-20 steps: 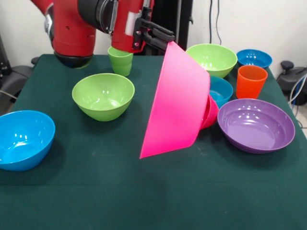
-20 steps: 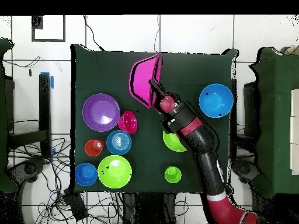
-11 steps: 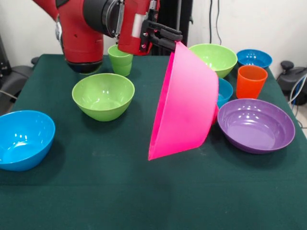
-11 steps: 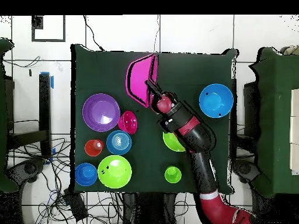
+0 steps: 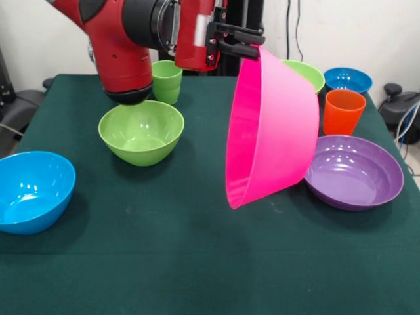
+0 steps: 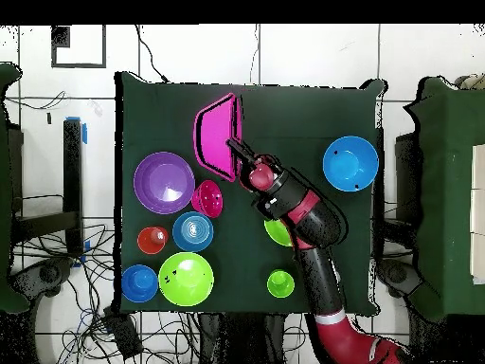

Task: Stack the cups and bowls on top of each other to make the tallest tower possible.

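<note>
A dark green tabletop [image 5: 164,262] filled most of the front view, and from overhead it [image 6: 284,114] stood on a white tiled floor [image 6: 303,57]. Black cables [image 6: 57,284] lay tangled on the floor beside it, with a black-framed square [image 6: 78,45] near one corner. A white wall [image 5: 354,33] rose behind, dark cords [image 5: 292,26] hanging down it.

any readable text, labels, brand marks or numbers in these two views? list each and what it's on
None can be read.
Arm: no lettering or logo shows on its red and black shell near the tool.
Big pink bowl, purple bowl, orange cup, green cup: plain, no marks.
Framed square on the floor, overhead view: no legible writing.
</note>
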### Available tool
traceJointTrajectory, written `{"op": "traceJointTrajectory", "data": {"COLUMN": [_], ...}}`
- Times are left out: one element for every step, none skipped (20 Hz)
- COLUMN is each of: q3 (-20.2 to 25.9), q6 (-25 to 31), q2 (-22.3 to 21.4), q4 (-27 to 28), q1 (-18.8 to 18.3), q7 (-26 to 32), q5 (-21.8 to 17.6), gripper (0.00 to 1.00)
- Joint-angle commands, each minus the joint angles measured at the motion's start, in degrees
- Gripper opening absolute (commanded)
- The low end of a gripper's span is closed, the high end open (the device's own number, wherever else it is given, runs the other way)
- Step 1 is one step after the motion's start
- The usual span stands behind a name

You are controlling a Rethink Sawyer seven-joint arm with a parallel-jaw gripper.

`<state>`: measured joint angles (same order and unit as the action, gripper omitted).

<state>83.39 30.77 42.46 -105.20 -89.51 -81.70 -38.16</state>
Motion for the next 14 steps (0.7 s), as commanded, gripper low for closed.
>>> {"op": "traceJointTrajectory", "data": {"q3": [-6.14, -6.16, -5.98, -5.95, -5.92, -5.89, -5.83, -5.80, -5.78, -5.63, -5.47, -5.36, -5.24, -5.16], "q6": [8.71, 9.17, 9.92, 10.22, 10.43, 10.46, 10.65, 10.77, 10.88, 11.45, 12.03, 12.48, 12.93, 13.42], "q2": [3.34, 3.25, 3.29, 3.29, 3.60, 3.75, 4.19, 4.32, 4.45, 4.80, 5.14, 5.30, 5.45, 5.62], "q4": [7.31, 7.26, 7.13, 7.05, 6.96, 6.90, 6.83, 6.87, 6.91, 7.16, 7.42, 7.58, 7.74, 7.91], "q1": [0.12, 0.09, 0.07, 0.07, 0.05, 0.06, 0.06, 0.10, 0.14, 0.32, 0.50, 0.59, 0.68, 0.72], "q7": [21.49, 21.56, 21.93, 21.94, 22.15, 22.27, 22.67, 22.82, 22.97, 23.49, 24.02, 24.37, 24.72, 25.05], "q5": [4.61, 4.82, 5.20, 5.36, 5.57, 5.66, 5.91, 6.02, 6.13, 6.53, 6.93, 7.19, 7.45, 7.79], "gripper": [0.00, 0.00, 0.00, 0.00, 0.00, 0.00, 0.00, 0.00, 0.00, 0.00, 0.00, 0.00, 0.00, 0.00]}}
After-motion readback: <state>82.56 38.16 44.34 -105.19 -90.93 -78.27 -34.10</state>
